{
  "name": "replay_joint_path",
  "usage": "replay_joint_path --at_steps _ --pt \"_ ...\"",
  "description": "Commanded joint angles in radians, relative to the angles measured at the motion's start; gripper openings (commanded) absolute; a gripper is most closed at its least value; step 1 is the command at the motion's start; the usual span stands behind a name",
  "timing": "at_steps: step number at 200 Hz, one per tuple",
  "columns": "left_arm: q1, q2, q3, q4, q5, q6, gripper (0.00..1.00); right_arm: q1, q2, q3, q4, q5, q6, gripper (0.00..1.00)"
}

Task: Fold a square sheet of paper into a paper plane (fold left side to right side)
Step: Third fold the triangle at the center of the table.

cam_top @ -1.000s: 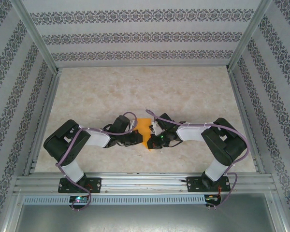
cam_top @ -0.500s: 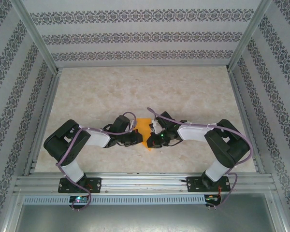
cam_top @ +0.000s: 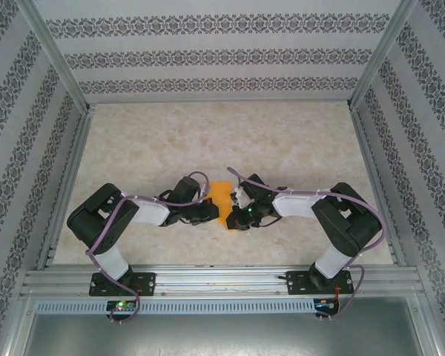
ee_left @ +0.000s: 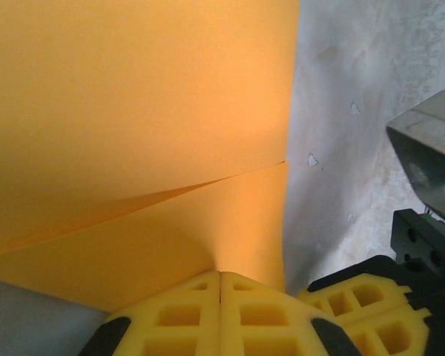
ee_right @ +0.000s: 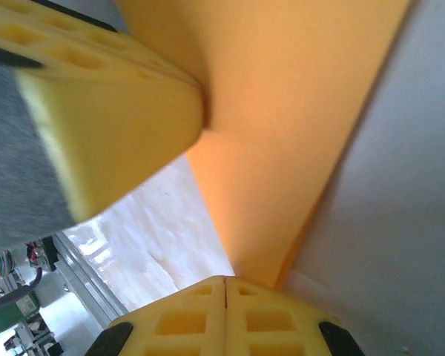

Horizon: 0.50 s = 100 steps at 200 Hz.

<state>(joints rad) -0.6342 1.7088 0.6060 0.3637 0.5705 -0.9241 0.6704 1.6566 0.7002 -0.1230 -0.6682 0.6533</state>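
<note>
The orange sheet of paper [cam_top: 221, 196] sits between my two grippers near the table's front middle, showing as a narrow upright strip in the top view. In the left wrist view the orange paper [ee_left: 141, 111] has one layer lying over another along a slanted edge. My left gripper [ee_left: 220, 276] is shut on its near edge. The right gripper [ee_right: 225, 280] is shut on a pointed corner of the paper [ee_right: 282, 126]. From above, the left gripper [cam_top: 212, 212] and the right gripper [cam_top: 233, 216] nearly touch. The left gripper's yellow fingers [ee_right: 111, 111] show close by in the right wrist view.
The marbled tabletop [cam_top: 230, 141] stretches away behind the arms, walled by patterned panels. An aluminium rail [cam_top: 222, 278] runs along the near edge. The right gripper's pads [ee_left: 363, 297] crowd the lower right of the left wrist view.
The right wrist has edged slightly toward the left gripper. The paper stays pinched between both grippers in about the same place.
</note>
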Motion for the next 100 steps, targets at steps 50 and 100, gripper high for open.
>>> replay_joint_path --at_steps 50,100 --pt "-0.015 0.057 0.018 -0.123 -0.071 -0.006 0.00 0.008 0.026 -0.052 -0.022 0.019 0.000 0.00" --pt "-0.015 0.054 0.024 -0.134 -0.072 -0.004 0.00 0.016 -0.011 -0.074 -0.037 -0.024 0.006 0.00"
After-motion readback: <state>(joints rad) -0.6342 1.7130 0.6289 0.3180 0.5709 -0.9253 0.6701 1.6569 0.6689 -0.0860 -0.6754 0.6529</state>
